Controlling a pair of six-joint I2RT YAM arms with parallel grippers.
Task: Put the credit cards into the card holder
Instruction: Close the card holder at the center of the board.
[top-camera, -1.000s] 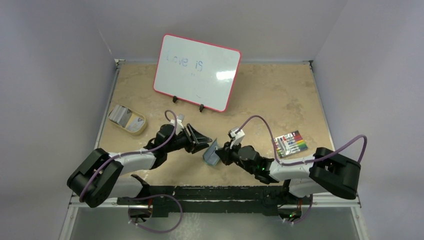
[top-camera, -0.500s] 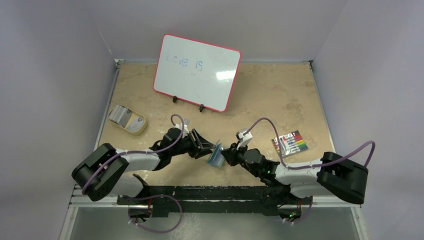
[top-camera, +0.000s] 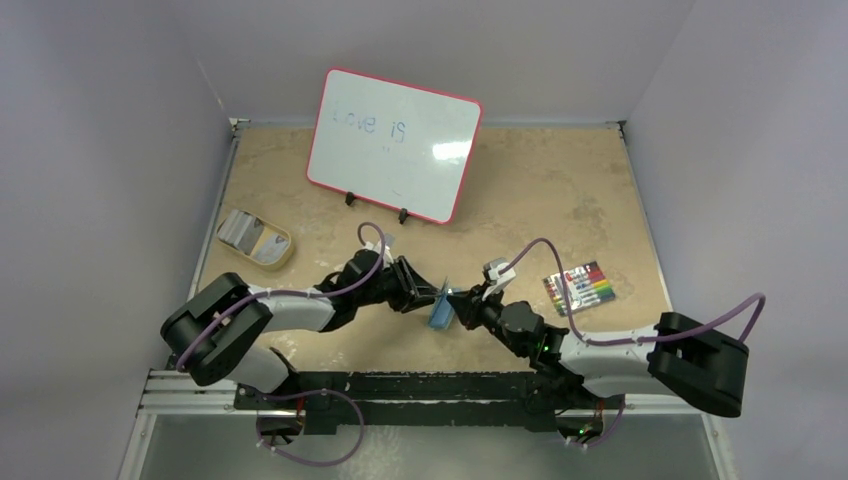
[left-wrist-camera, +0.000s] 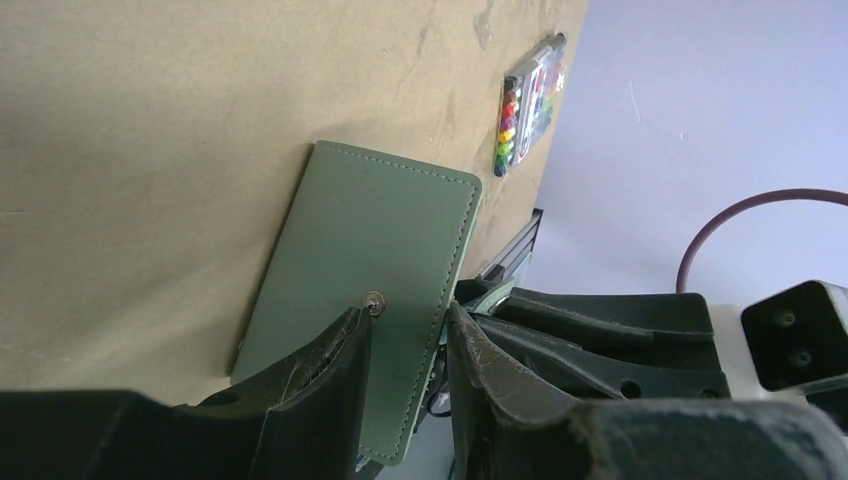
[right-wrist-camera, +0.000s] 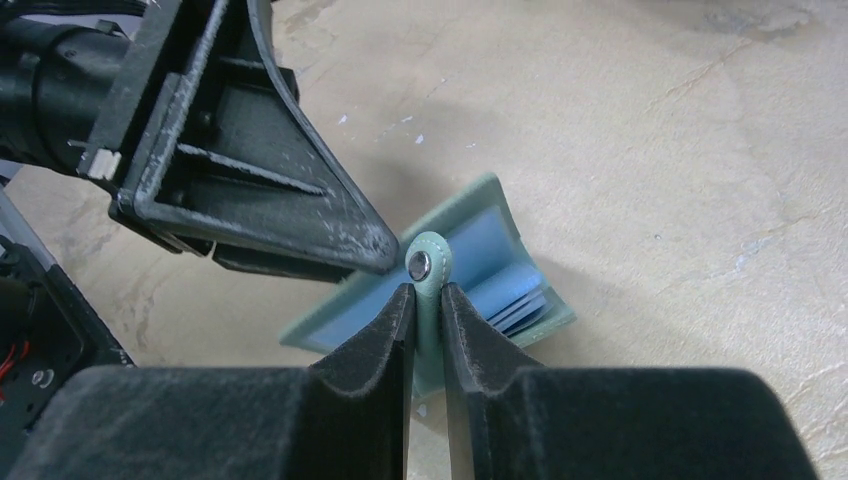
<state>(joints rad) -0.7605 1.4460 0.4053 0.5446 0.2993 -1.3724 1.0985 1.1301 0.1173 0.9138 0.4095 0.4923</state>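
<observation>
Right now the card holder (right-wrist-camera: 335, 322) stands open in a V on the near middle of the counter (top-camera: 540, 190), its lower edge down at the surface. Pale blue cards (right-wrist-camera: 505, 290) are tucked between its two green covers. The right claw (right-wrist-camera: 425, 295) is pinched tight on the small tab with the round snap button (right-wrist-camera: 419, 264). The left claw (left-wrist-camera: 405, 318) meets it from the other side: its fingers sit slightly apart, one tip by the snap, with the green cover filling the gap. I cannot tell whether they actually grip it. A pack of coloured markers (top-camera: 582, 288) lies off to the right, and a shallow dish (top-camera: 253, 240) to the left. A whiteboard (top-camera: 393, 145) is propped at the back.
</observation>
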